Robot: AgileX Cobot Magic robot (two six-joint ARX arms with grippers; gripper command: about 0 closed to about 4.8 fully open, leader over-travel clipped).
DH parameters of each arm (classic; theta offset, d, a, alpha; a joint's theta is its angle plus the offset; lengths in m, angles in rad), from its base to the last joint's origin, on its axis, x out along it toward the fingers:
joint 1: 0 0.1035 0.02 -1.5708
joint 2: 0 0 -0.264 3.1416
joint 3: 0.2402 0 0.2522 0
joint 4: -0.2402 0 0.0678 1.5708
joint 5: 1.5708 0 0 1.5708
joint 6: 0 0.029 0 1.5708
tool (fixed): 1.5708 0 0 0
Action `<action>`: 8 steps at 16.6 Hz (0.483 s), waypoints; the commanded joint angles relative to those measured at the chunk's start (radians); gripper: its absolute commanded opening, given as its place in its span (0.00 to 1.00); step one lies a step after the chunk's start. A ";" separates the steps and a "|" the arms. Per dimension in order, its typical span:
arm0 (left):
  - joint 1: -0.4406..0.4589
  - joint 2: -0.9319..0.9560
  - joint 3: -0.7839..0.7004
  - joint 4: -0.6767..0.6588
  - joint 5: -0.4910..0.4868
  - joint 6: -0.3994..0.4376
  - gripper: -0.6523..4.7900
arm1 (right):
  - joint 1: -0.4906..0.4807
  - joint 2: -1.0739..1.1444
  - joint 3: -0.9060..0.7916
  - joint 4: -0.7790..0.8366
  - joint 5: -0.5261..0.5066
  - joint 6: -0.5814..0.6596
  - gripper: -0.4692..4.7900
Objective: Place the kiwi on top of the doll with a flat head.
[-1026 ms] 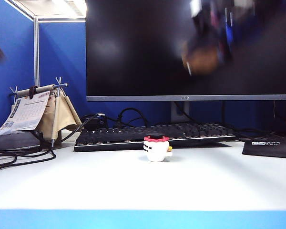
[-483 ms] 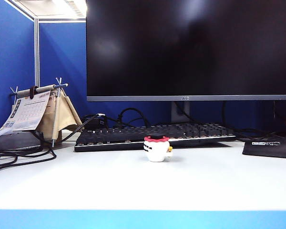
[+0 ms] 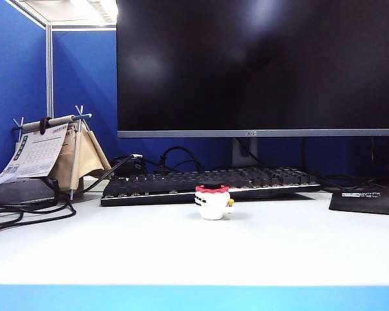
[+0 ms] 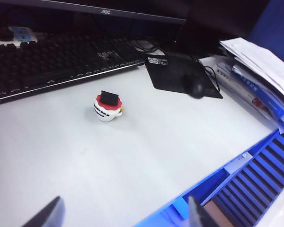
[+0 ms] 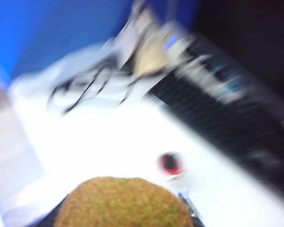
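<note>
- My right gripper [image 5: 125,222] is closed around the fuzzy brown oval kiwi with a greenish tinge [image 5: 124,202], which fills the near edge of the right wrist view; the gripper's own fingers are barely visible behind the fruit.
- The small round white doll with a red frilled rim and flat black top [image 3: 213,201] stands upright on the white tabletop [image 3: 194,249], just in front of the black keyboard [image 3: 211,182].
- From my right wrist the doll shows only as a blurred red spot [image 5: 170,163], below and ahead of the kiwi, well apart from it.
- My left gripper [image 4: 123,215] hangs with its fingers spread wide and nothing between them, high above the tabletop and well clear of the doll [image 4: 107,106].
- To do this well, I judge I should centre the kiwi straight over the flat black top before descending.
- The fruit looks wider than that top, so I would lower slowly, lay its broad side down level, and let go only once it rests steady.
- A sideways nudge could topple the doll.
</note>
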 commanded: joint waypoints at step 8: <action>0.000 0.000 -0.008 -0.046 0.029 0.008 0.74 | 0.027 0.340 -0.163 0.475 -0.027 0.077 0.17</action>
